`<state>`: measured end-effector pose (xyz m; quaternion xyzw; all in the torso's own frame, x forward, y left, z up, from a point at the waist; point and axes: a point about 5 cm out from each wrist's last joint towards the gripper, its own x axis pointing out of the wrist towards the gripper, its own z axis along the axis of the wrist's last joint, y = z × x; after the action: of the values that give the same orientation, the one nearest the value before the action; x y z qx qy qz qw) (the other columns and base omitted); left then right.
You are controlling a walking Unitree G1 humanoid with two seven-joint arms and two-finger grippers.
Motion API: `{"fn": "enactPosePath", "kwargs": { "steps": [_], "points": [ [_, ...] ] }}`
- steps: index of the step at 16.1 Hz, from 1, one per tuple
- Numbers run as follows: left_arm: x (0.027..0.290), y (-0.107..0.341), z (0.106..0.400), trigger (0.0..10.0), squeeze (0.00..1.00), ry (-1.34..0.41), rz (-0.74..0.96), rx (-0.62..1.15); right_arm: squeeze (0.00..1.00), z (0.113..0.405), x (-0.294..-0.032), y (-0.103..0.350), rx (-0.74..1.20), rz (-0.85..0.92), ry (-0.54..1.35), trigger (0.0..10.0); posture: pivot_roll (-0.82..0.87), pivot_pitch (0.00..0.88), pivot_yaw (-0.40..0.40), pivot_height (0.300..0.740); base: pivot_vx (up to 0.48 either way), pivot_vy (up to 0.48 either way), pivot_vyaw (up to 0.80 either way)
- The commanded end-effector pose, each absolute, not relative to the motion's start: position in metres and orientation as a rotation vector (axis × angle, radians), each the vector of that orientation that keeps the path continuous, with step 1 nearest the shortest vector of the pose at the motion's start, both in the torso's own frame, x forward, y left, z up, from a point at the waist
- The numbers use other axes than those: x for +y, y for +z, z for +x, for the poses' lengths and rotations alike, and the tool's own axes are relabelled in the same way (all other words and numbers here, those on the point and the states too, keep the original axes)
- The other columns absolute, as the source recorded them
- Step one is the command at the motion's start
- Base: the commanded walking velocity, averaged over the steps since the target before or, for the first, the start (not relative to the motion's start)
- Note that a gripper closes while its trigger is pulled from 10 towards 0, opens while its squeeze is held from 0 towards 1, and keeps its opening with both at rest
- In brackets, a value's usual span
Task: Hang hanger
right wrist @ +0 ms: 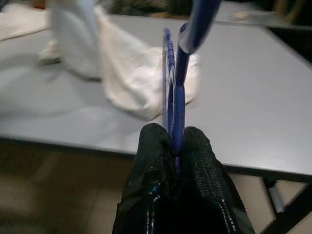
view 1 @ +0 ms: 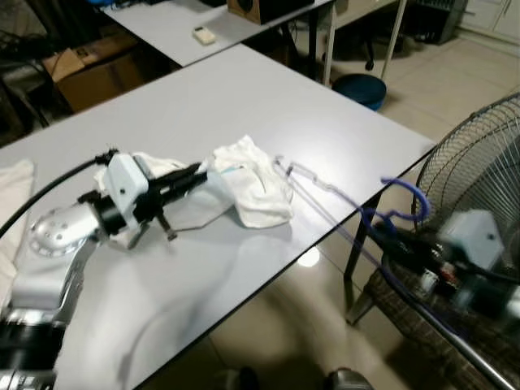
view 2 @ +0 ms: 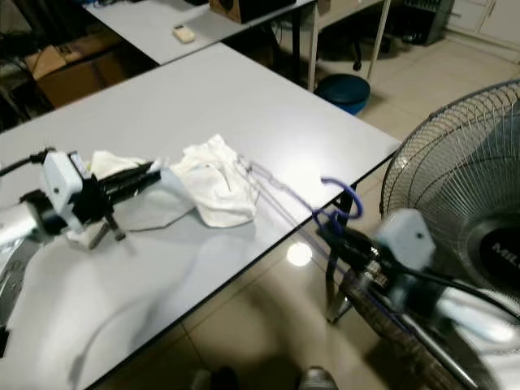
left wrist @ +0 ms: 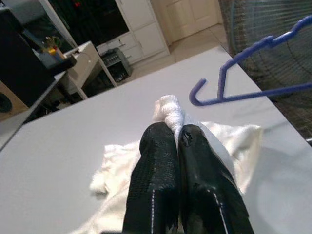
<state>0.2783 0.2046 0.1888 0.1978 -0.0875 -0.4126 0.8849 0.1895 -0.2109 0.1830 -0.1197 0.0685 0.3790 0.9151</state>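
**Two end effectors, one hanger, one white garment**

The left end effector [view 1: 197,173] lies low over the grey counter [view 1: 268,89], its two black fingers [left wrist: 161,170] pressed together with a fold of the white garment [view 1: 252,183] pinched between the tips. That garment sits crumpled on the counter near its front edge, part of it bunched under the left arm.

The right end effector [view 2: 331,230] is off the counter's corner, above the tiled floor [view 1: 284,325]. Its two fingers [right wrist: 200,165] are closed on one blue hanger [view 2: 341,199], gripping it near the neck; the hook curls upward just beyond the counter edge. In the left wrist view the hanger [left wrist: 243,73] hangs in the air beyond the garment, apart from it. The hanger's thin arm reaches toward the garment's edge.

One standing fan [view 1: 479,162] with a wire cage is at the right, close behind the right arm. A second counter [view 1: 175,28] stands farther back, carrying one small remote-like object [view 1: 205,34]. One cardboard box [view 1: 93,73] rests on the floor at the far left, and one blue bin [view 1: 360,88] sits beyond the near counter.
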Motion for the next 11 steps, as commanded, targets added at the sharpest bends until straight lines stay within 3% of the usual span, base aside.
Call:
{"fn": "enactPosePath", "kwargs": {
  "steps": [1,6,11],
  "points": [
    [0.205,0.192,0.277,0.0,0.0,-0.836,0.442,-0.175,0.0,0.182,-0.208,0.192,0.127,-0.245,0.874,10.0,-0.2,0.131,0.132,0.74,0.0,0.0,0.0],
    [0.209,0.202,0.282,0.0,0.0,-0.735,0.458,-0.187,0.0,0.165,-0.221,0.194,0.244,-0.28,1.041,10.0,-0.2,0.134,0.143,0.74,0.0,0.0,0.0],
    [0.204,0.207,0.28,0.0,0.0,-0.774,0.447,-0.202,0.0,0.176,-0.229,0.194,0.26,-0.341,1.0,10.0,-0.2,0.128,0.138,0.74,0.0,0.0,0.0]
  ]
}}
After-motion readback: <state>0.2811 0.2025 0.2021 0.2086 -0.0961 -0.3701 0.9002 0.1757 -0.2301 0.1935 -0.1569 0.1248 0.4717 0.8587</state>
